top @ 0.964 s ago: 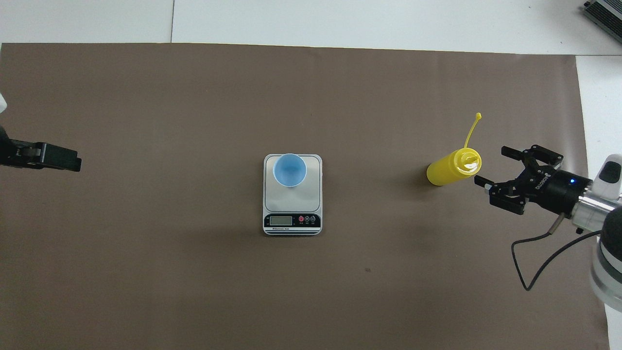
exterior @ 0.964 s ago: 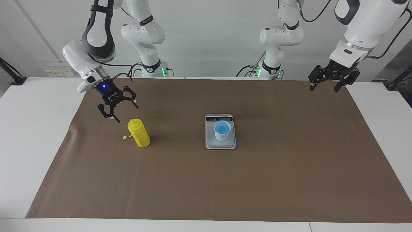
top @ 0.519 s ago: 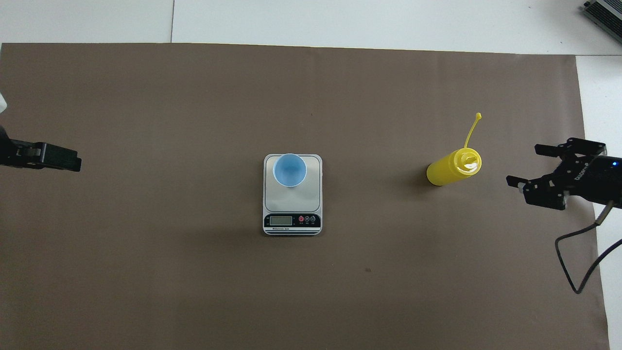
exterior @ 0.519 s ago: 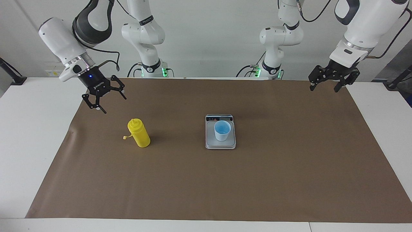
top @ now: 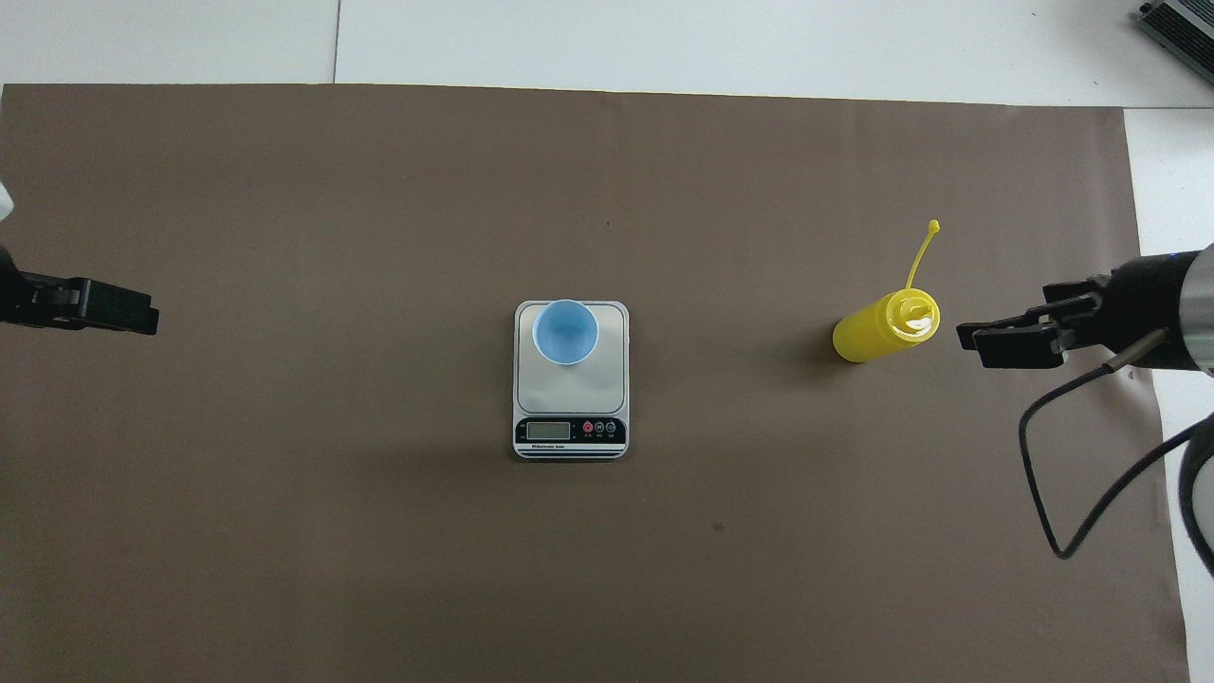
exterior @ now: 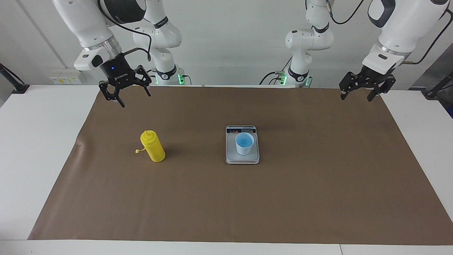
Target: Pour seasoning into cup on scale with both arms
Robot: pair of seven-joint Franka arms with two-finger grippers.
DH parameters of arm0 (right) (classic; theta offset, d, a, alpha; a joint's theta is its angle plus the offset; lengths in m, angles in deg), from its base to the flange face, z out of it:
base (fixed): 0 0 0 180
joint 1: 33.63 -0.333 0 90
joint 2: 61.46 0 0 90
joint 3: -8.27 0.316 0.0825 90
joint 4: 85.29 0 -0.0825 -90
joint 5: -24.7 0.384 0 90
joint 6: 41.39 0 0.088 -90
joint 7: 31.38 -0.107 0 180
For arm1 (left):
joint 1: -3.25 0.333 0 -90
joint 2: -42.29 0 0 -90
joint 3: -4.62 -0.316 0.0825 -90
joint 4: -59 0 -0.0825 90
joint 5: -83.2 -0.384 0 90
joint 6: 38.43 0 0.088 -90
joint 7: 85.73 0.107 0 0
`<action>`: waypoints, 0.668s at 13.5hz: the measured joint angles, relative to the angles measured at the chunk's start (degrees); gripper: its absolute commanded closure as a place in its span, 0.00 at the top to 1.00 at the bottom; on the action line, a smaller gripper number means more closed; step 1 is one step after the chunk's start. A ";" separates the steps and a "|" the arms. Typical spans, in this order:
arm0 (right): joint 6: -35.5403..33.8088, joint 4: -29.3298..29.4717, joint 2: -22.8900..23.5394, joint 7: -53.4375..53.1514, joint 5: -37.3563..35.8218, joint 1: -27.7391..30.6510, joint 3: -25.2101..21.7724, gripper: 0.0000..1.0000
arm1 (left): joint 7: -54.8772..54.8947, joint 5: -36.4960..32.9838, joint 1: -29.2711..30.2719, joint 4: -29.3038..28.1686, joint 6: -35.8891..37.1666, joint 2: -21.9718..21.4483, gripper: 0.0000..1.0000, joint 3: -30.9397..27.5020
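Note:
The seasoning bottle (exterior: 153, 147) (top: 887, 327) is yellow and stands upright on the brown mat toward the right arm's end, its small cap hanging off on a tether. The pale blue cup (exterior: 244, 143) (top: 565, 332) stands on the silver scale (exterior: 242, 158) (top: 607, 379) at mid-table. My right gripper (exterior: 131, 98) (top: 977, 343) hangs open in the air over the mat, apart from the bottle and holding nothing. Over the mat's edge at the left arm's end, my left gripper (exterior: 356, 98) (top: 142, 318) waits open and holds nothing.
A brown mat (exterior: 226, 198) covers most of the white table (exterior: 35, 141). The scale's display strip faces the robots. A grey device (top: 1181, 28) lies at the table corner farthest from the robots, at the right arm's end.
My right gripper has risen away from the bottle and turned to point downward. The left arm, bottle, cup and scale have not moved.

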 measured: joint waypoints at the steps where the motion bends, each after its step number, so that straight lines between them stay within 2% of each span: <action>1: -0.79 1.42 0.74 -4.38 -2.82 -1.91 0.05 1.00 | 0.00 0.00 0.00 0.00 0.00 0.00 1.00 0.00; 4: -4.03 4.97 2.25 -15.49 -6.55 -5.22 0.18 1.00 | 0.00 0.00 0.00 0.00 0.00 0.00 1.00 0.00; 9: -10.20 12.04 5.13 -26.36 -6.62 -4.80 -0.28 1.00 | 0.00 0.00 0.00 0.00 0.00 0.00 1.00 0.00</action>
